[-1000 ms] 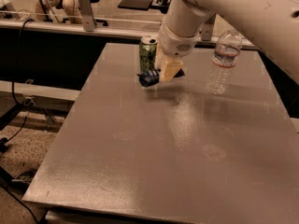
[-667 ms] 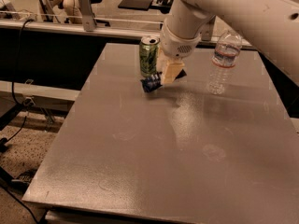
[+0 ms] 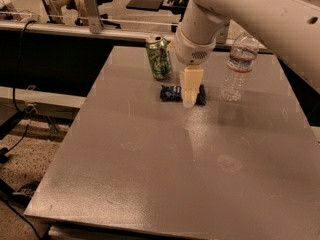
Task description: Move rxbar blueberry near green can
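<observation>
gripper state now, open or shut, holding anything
gripper: open; it sits low over the middle of the rxbar blueberry, which lies near the green can.

Arm [image 3: 260, 14] from upper right; tool [image 3: 189, 100] pointing down

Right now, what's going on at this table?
The robot's arm reaches in from the upper right, and its tool is down at a dark blue snack bar lying flat on the table. The bar lies close to the green can, a little nearer the camera and not touching it. A water bottle stands on the other side of the tool. The tool is open and not gripping the bar.
</observation>
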`<action>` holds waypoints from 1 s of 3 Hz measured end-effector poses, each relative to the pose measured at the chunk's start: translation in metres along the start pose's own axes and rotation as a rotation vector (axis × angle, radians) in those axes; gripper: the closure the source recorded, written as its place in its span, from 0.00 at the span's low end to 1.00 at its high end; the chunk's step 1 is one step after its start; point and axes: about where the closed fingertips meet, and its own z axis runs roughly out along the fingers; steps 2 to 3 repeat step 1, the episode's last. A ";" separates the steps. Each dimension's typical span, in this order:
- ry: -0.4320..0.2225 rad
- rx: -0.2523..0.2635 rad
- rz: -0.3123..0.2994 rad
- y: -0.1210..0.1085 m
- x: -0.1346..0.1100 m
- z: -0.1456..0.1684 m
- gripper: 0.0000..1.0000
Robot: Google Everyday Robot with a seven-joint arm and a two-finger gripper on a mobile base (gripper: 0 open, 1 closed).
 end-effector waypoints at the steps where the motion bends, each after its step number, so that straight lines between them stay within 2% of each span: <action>1: 0.000 0.000 0.000 0.000 0.000 0.000 0.00; 3: 0.000 0.000 0.000 0.000 0.000 0.000 0.00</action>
